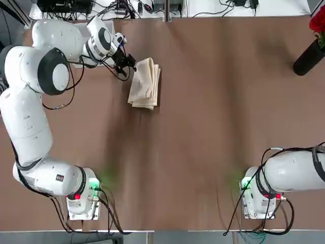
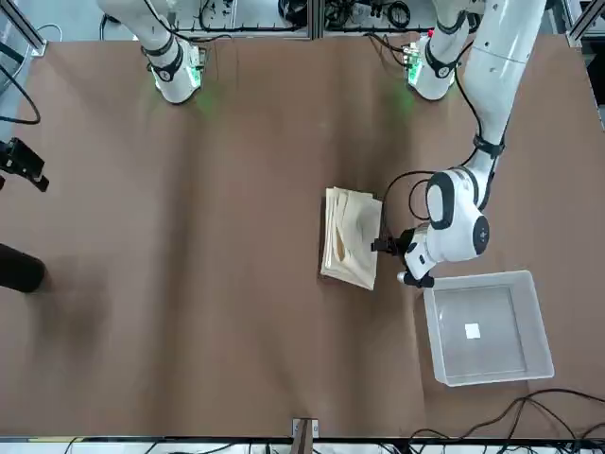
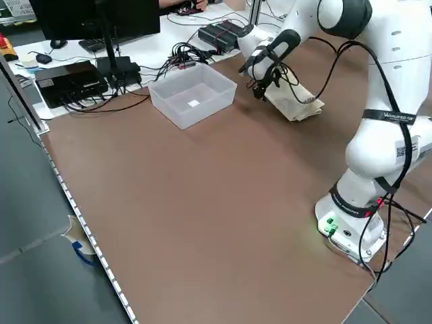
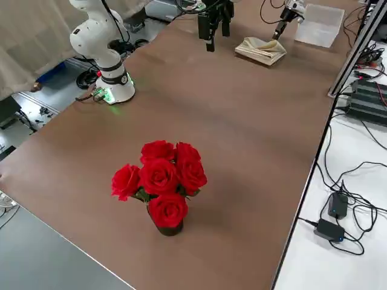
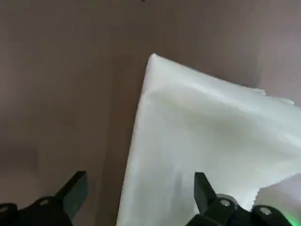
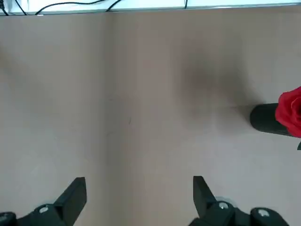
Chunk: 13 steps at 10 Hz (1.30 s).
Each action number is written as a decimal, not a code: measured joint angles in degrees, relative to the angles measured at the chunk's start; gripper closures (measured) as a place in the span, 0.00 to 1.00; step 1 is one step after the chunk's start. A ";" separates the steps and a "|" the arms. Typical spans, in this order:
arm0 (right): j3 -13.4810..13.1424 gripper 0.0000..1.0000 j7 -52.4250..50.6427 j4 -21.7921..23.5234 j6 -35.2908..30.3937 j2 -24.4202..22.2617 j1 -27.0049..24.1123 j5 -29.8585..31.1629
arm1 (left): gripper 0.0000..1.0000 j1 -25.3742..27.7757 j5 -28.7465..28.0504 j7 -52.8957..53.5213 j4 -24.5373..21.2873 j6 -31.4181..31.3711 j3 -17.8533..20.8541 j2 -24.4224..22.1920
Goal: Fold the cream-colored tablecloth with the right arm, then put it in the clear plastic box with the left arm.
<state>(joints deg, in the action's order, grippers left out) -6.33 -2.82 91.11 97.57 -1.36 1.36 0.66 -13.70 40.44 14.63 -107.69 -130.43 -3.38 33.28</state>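
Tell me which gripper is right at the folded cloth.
The left gripper, open at the edge of the cream-colored tablecloth. The right gripper is over bare table, far away.

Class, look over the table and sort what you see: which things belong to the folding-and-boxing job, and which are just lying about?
Part of the job:
- cream-colored tablecloth, already folded, on the table
- clear plastic box, empty
- left gripper, open at the cloth's edge
- right gripper, open, over bare table

Just lying about:
- vase of red roses
- cables and power adapters off the table's edge
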 joint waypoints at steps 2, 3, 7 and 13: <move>0.03 0.00 0.00 -0.04 -0.67 -0.03 0.03 0.00 | 0.00 -0.13 0.96 0.00 0.05 -1.38 -0.73 1.63; 0.02 0.00 0.00 -0.19 -2.13 -0.10 0.03 0.00 | 0.00 -0.27 1.26 0.00 0.06 -3.79 -1.84 2.63; 0.10 0.00 0.00 -0.46 -5.23 -0.56 0.07 0.00 | 0.00 -0.65 1.55 -0.11 0.11 -9.30 -4.80 4.89; 0.27 0.00 0.00 -0.45 -7.40 -0.56 0.54 0.00 | 0.44 -0.64 1.56 -0.36 0.21 -10.23 -6.16 4.93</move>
<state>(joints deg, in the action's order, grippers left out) -6.06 -2.82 90.66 90.17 -1.92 1.90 0.66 -14.34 42.01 14.27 -107.49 -140.66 -9.54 38.21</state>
